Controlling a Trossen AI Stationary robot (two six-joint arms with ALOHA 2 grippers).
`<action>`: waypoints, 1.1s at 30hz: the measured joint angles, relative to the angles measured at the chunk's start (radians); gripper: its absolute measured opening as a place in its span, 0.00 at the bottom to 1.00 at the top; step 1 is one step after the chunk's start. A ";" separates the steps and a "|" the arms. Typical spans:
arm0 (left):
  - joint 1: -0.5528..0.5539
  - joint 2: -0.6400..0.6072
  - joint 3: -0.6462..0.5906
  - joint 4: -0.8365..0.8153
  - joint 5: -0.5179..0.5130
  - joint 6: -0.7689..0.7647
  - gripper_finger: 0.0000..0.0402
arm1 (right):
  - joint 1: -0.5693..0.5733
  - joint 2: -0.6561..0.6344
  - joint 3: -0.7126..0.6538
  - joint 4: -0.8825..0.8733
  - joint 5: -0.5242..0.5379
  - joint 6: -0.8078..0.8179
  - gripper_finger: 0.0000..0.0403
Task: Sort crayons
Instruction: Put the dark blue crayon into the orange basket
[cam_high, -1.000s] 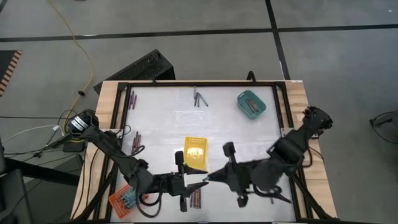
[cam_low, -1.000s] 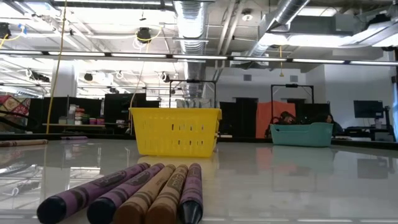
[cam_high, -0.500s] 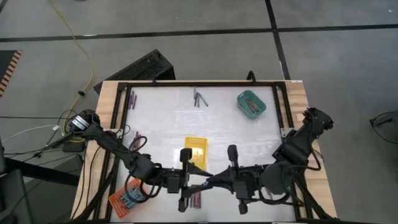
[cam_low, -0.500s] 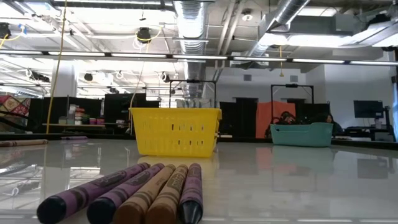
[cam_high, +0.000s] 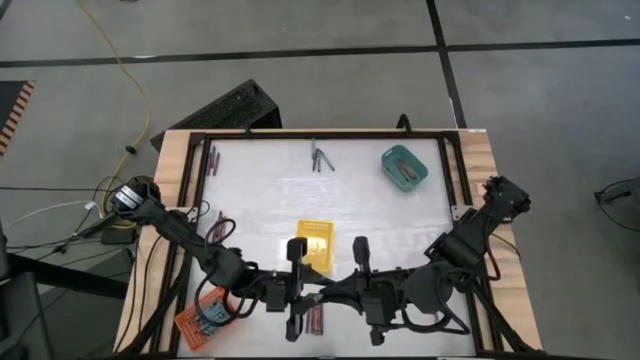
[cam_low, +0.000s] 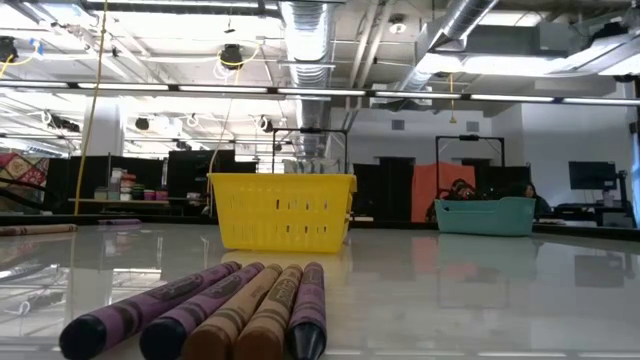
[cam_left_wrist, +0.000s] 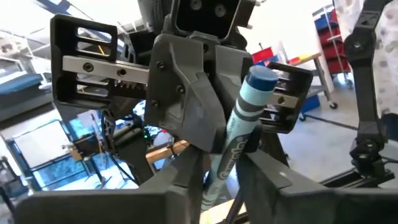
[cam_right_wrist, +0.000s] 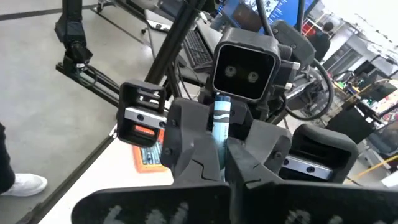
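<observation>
Right at the front edge of the worktop, about the middle, five crayons (cam_low: 230, 315) lie side by side and touching, purple ones and brownish ones, tips toward the low camera

Front left corner has the orange tray (cam_high: 190, 325) with some bluish sticks in it

Both arms meet just above that front bunch, tip to tip. The right gripper (cam_high: 337, 295) comes in from the right side and is clamped on a blue crayon (cam_left_wrist: 239, 130), which stands roughly upright with one end poking out above the fingers. The left gripper (cam_high: 303, 297) faces it from the left side with its fingers either side of the same blue crayon. They look snug against it, but I honestly can't tell if they're really pinching it or only sitting around it. So the blue crayon is up off the worktop, between the two grippers

Just behind them, near the middle of the worktop, is the yellow tray (cam_high: 303, 240)

A few loose sticks (cam_high: 218, 228) lie close to the left edge, level with the yellow tray

At the far edge a grey pair (cam_high: 320, 157) lies near the middle, a purplish bunch (cam_high: 212, 157) is in the far left corner, and the teal tray (cam_high: 385, 162) sits toward the far right corner, well apart from everything else
</observation>
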 joint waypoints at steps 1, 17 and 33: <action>-0.004 0.000 0.000 0.000 -0.002 0.012 0.13 | 0.000 0.000 0.000 0.003 -0.004 0.000 0.00; -0.051 -0.002 0.000 -0.193 -0.225 -0.012 0.02 | -0.007 -0.001 -0.001 -0.192 0.074 0.208 0.18; -0.280 -0.106 0.001 -1.624 -0.013 -1.727 0.02 | -0.082 -0.001 -0.080 -0.795 0.119 0.760 0.53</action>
